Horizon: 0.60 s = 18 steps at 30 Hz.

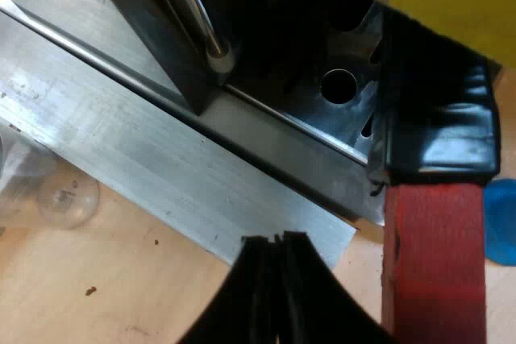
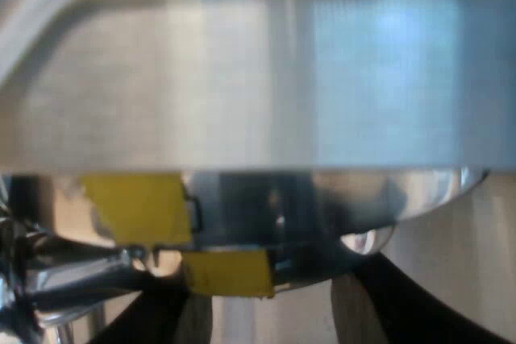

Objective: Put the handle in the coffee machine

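The holder's handle (image 1: 439,130), dark with a red end (image 1: 435,271), sticks out from the espresso machine's dark front (image 1: 266,30), above its metal base (image 1: 161,167). My left gripper (image 1: 276,239) hovers just off the base's edge, beside the red end and apart from it, shut with nothing between its fingers. My right gripper (image 2: 278,312) is pressed up close under a broad shiny metal body (image 2: 258,94) with a rounded lower rim. Its two black fingers (image 2: 165,312) stand apart with only a pale surface between them.
A clear measuring glass (image 1: 68,199) stands on the wooden table (image 1: 121,288) by the machine's base. A blue object (image 1: 501,223), perhaps the tamper, lies past the red end. Yellow patches (image 2: 141,207) reflect in the shiny rim.
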Available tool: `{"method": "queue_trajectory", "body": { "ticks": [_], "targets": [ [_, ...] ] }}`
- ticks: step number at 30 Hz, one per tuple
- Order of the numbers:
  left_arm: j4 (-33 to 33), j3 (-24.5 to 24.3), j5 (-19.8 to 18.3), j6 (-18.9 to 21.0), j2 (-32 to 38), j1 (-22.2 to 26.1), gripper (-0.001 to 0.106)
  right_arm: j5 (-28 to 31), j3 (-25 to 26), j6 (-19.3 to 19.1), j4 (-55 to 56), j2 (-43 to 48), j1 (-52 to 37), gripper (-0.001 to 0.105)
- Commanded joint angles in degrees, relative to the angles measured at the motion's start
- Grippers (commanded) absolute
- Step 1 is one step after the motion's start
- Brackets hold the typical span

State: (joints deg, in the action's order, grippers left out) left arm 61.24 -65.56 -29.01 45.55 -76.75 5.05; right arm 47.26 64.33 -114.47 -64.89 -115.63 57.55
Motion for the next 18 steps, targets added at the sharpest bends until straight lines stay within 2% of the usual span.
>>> {"method": "queue_trajectory", "body": {
  "ticks": [1,4,8,13,18],
  "targets": [
    [0.3,0.07,0.49,0.01,0.02,-0.21,0.0,0.46,0.87,0.2,-6.89,2.12,-0.03,0.037],
    [0.73,0.39,0.49,0.01,-0.11,-0.21,0.0,0.46,0.87,0.2,-6.89,2.12,0.16,0.037],
    [2.97,0.38,-1.61,0.16,-0.11,-0.21,0.0,0.46,0.87,0.2,-6.89,2.12,0.4,0.037],
    [5.26,0.69,-1.71,0.13,-0.32,-0.21,0.0,0.46,0.87,0.2,-6.89,2.12,0.4,0.037],
    [8.12,0.69,-5.31,0.13,-0.32,-0.21,0.0,0.46,0.87,0.08,-6.89,2.12,0.4,0.037]
  ]
}}
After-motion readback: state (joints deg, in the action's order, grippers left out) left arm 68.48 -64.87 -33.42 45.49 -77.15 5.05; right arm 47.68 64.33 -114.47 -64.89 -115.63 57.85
